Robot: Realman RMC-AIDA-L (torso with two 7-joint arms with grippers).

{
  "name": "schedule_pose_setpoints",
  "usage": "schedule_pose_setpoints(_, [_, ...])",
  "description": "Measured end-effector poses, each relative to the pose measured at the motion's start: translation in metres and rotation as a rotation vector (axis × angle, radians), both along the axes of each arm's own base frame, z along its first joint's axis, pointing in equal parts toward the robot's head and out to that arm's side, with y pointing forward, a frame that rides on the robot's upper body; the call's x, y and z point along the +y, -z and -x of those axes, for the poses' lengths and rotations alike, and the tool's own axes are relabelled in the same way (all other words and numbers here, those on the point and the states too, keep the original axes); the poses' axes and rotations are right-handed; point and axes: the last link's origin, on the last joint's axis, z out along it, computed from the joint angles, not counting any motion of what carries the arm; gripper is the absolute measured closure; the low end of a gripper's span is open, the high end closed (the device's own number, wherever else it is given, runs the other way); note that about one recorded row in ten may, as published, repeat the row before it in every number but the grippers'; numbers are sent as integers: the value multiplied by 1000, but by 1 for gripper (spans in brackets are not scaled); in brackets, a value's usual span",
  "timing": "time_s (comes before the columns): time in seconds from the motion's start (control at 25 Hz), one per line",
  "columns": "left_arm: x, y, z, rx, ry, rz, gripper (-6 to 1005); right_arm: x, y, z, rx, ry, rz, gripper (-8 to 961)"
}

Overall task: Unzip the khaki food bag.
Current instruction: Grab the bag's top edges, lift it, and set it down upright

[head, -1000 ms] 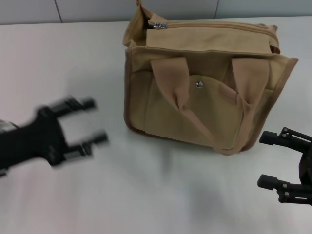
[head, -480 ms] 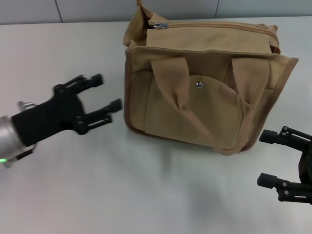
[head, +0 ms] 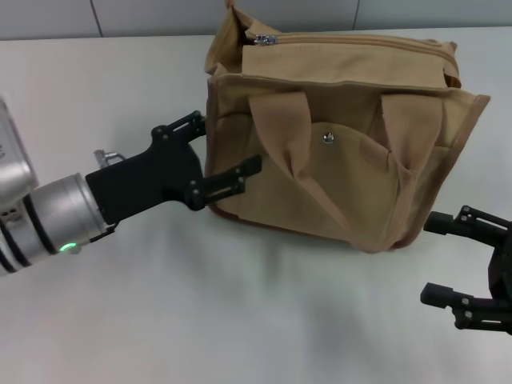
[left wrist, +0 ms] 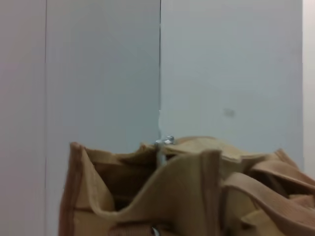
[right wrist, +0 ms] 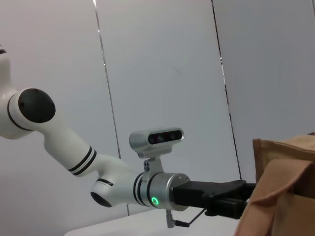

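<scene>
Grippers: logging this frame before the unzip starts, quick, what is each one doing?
Left gripper: open, fingers at the khaki food bag's left end, holding nothing.
Right gripper: open, holding nothing, parked beside the bag.

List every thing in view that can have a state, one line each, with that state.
khaki food bag: upright on the table, its left end between the left gripper's fingers.
top zipper: closed along the top, metal pull at the bag's left end.
front pocket snap: fastened.
strap handles: lying down over the front.
left gripper: open, astride the bag's left front corner.
right gripper: open, held above the table right of the bag, apart from it.
</scene>
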Motion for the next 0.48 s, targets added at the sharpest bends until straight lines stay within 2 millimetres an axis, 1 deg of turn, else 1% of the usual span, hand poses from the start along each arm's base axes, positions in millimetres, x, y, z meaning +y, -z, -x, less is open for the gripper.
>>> schedule_pose_setpoints(0.12, [6,2,-4,-15,-17,-41,202,0,0,0,1,1,0,111])
schedule_pose_setpoints(0.28, [8,0,-2,-47,-47,-139,308,-1,1,0,4,3,-1,111])
schedule_pose_setpoints(0.48, [6,0,-1,-49,-42,-136,523,-1,1,0,4,4,-1,111])
